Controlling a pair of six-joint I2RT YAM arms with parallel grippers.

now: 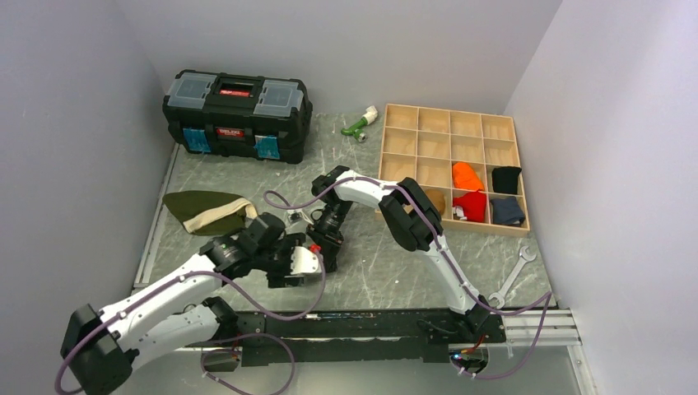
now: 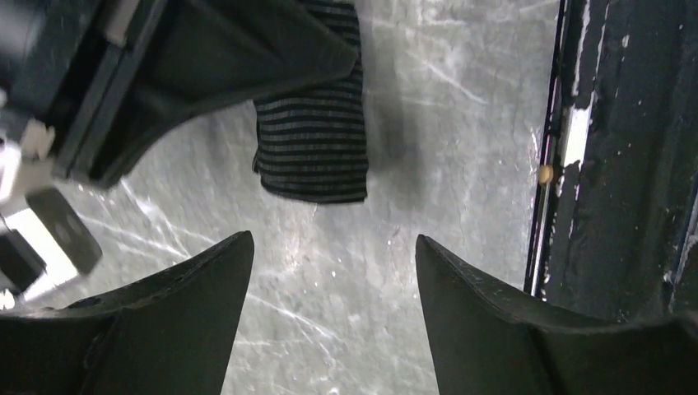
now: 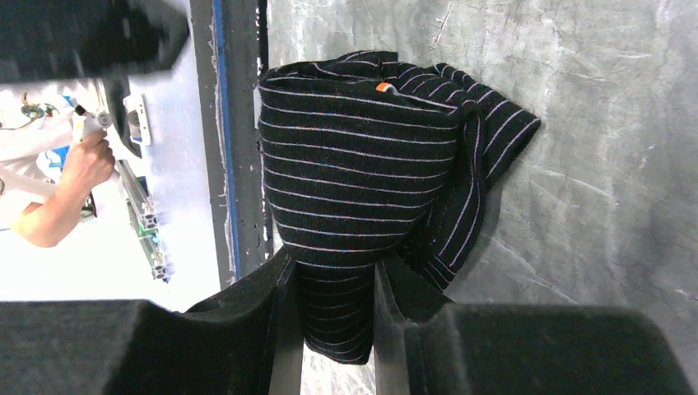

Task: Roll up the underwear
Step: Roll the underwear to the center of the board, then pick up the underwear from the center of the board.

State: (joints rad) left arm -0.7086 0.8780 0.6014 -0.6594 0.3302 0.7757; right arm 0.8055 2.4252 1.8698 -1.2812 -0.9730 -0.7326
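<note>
The underwear is a black knit bundle with thin pale stripes, folded over on itself. My right gripper is shut on one end of it, and the rest of it bulges out beyond the fingertips. In the left wrist view the underwear hangs out from under the right gripper's dark fingers, over the grey table. My left gripper is open and empty, a short way from the cloth's free end. In the top view the two grippers meet at the table's near middle, left and right; the underwear is mostly hidden there.
An olive green garment with a cream band lies at the left. A black toolbox stands at the back left. A wooden compartment tray at the back right holds several rolled garments. A wrench lies at the right. A black rail runs along the near edge.
</note>
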